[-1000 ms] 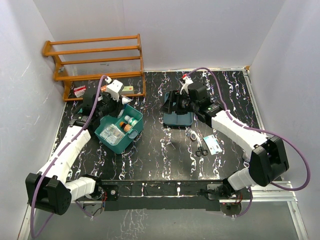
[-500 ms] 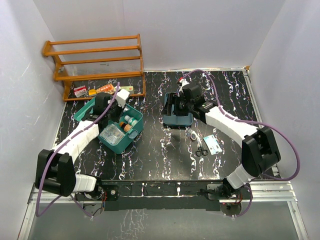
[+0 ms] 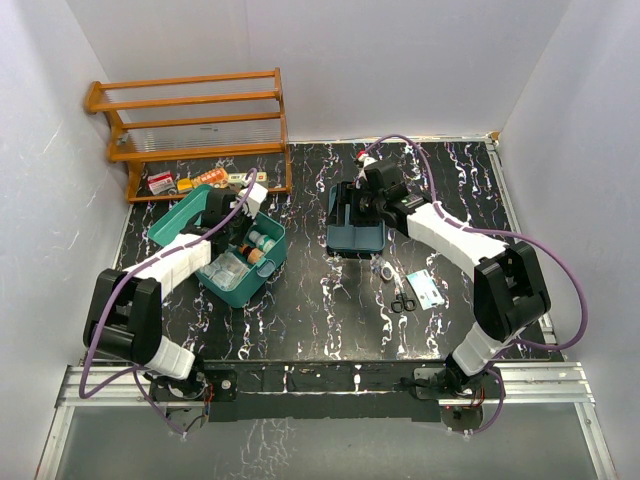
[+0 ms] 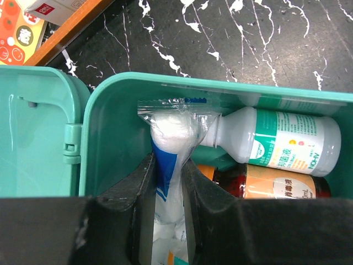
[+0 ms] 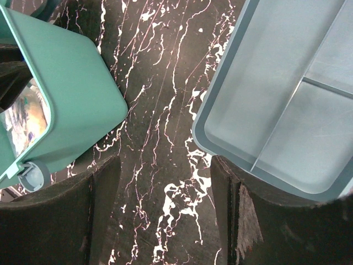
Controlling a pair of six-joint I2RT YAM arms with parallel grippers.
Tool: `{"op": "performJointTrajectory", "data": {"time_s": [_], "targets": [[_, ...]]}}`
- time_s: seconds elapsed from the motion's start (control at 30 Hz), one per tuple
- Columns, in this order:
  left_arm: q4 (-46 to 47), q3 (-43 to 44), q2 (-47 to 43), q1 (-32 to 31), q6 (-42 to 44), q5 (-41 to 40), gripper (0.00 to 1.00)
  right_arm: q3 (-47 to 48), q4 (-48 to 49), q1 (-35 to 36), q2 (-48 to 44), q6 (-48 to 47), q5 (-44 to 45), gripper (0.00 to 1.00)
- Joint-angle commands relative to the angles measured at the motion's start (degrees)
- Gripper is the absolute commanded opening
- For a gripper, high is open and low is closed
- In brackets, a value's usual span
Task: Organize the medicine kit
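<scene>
The medicine kit is a teal-green case lying open at the left, its lid flipped back. In the left wrist view, the kit holds a white bottle with a green label and an amber bottle with an orange label. My left gripper is shut on a clear bag of cotton balls and holds it inside the kit; it also shows from above. My right gripper is open and empty over the left part of the tray.
A darker teal divided tray lies at centre, under my right gripper; it shows empty in the right wrist view. A wooden rack stands at the back left with small boxes beneath. Scissors and a card lie right of centre.
My left arm has lowered into the open kit. My right gripper has shifted slightly back over the tray.
</scene>
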Motion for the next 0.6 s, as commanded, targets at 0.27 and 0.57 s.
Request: {"op": "performJointTrajectory", "data": {"time_s": [0.27,0.57], "targets": [[-1.5,1.7,2.7,-0.8,-2.4,-2.7,0.23,3.8,0.2,-0.8,-0.2,-2.5,-0.2,0.62],[-4.7,4.3,2.0,-1.0,-7.2,-3.7,0.44,2.0,0.5,-0.8,-2.0,-1.9,-0.7,0.62]]}}
